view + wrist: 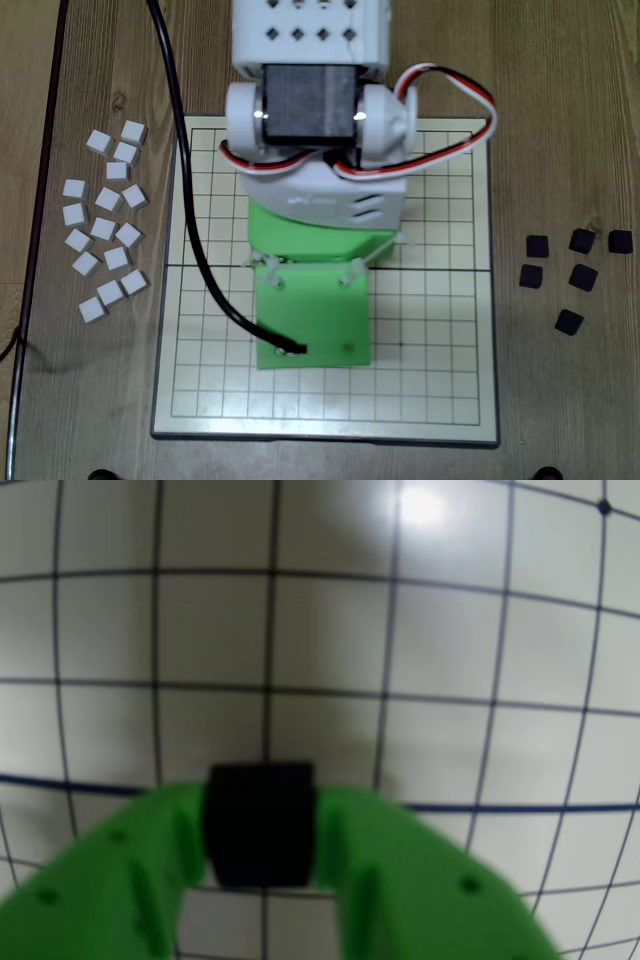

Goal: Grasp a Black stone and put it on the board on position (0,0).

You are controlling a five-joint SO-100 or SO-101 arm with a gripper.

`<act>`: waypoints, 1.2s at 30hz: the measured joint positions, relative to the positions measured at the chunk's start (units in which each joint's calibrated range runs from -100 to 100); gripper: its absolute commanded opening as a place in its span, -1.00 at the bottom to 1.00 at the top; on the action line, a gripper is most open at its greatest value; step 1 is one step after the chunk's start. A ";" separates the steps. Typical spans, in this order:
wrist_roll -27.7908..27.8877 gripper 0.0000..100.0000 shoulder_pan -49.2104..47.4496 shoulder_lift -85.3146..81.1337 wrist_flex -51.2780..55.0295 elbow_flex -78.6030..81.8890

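Note:
In the wrist view my gripper (262, 825) is shut on a Black stone (260, 815), its two green fingers (150, 860) pressing the cube's left and right sides. Below lies the cream board (330, 630) with its thin grid. The dark middle seam (520, 807) runs across just behind the stone, which covers the crossing where a vertical line meets the seam, so position (0,0) is hidden. Whether the stone touches the board cannot be told. In the overhead view the arm's green wrist part (312, 320) hangs over the middle of the board (440, 390) and hides gripper and stone.
Several loose black stones (582, 276) lie on the wooden table right of the board. Several white blocks (105, 230) lie to its left. A black cable (190, 200) runs across the board's left half. An outer dot (603, 507) shows at the far right.

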 measured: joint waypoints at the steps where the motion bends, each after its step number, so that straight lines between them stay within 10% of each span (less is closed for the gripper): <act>1: 0.10 -0.88 -0.11 0.00 -0.08 0.09; 36: 0.10 -0.76 -0.22 0.00 -2.46 3.04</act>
